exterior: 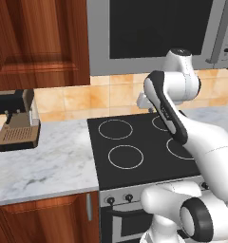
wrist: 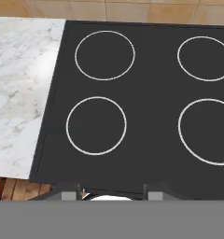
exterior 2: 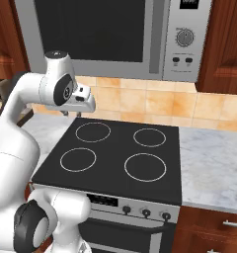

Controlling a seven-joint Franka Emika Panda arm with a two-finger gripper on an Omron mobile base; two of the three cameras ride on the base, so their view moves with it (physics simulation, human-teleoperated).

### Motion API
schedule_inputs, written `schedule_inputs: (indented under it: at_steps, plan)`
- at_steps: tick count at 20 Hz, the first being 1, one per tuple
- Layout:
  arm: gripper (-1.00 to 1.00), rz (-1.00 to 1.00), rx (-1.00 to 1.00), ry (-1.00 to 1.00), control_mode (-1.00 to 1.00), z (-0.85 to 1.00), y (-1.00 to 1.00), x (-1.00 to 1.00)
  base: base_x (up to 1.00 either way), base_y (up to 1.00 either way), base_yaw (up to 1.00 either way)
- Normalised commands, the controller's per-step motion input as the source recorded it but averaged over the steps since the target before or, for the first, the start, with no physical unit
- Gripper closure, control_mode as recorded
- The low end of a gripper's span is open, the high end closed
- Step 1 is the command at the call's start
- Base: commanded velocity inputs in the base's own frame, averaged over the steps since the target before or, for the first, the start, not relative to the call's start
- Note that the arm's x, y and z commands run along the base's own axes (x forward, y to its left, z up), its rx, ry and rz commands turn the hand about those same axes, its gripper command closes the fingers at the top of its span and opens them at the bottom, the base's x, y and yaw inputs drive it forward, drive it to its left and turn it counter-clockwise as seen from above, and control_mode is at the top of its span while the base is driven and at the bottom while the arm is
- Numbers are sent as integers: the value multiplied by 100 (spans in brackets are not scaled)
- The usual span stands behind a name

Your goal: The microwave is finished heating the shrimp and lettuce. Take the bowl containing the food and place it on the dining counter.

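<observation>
The microwave [exterior 2: 115,37] hangs on the wall above the stove [exterior 2: 115,153], its wide dark glass door closed and the button panel with a round dial at its right end. In the left base view the same microwave [exterior: 158,33] fills the upper right, flanked by a reddish-brown wall cabinet [exterior: 40,42] on its left.

The arm rises from the near side and bends over the stove, with the hand held above the far left part of the black cooktop, below the microwave's door and in front of the tan tiled backsplash [exterior 2: 155,101]. The gripper [exterior 2: 71,113] points downward at the cooktop. In the hand view the two dark fingertips [wrist: 69,192] sit at the bottom edge, looking straight down on four white burner rings, with the marble worktop [wrist: 20,88] to the left of the stove.

The jaws touch nothing and carry nothing; the space between them shows bare cooktop and the stove's front edge. How wide they stand is hard to judge, since the tips are mostly cut off in the hand view and small in the base views; they appear apart with a moderate gap, but I cannot tell for certain.

On the left worktop [exterior: 44,161], well apart from the arm, stands a coffee machine [exterior: 16,118] against the wall. The stove's knobs [exterior 2: 145,212] line its front panel.
</observation>
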Motion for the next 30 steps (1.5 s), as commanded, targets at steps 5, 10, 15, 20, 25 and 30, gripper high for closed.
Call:
schedule_inputs:
  at_steps: [5, 10, 15, 20, 25, 30]
  plan:
    - [-100, 0, 0, -2, -100, 0, 0, -33, 0, 0, 0]
    - [-100, 0, 0, -14, -100, 0, 0, -39, 0, 0, 0]
    - [-100, 0, 0, -12, -100, 0, 0, -37, 0, 0, 0]
    - [-100, 0, 0, 0, 100, 0, 0, 0, -24, -22, 0]
    - [-100, 0, 0, 0, 100, 0, 0, 0, -50, -62, 0]
    - [-100, 0, 0, 0, 100, 0, 0, 0, -37, -57, 0]
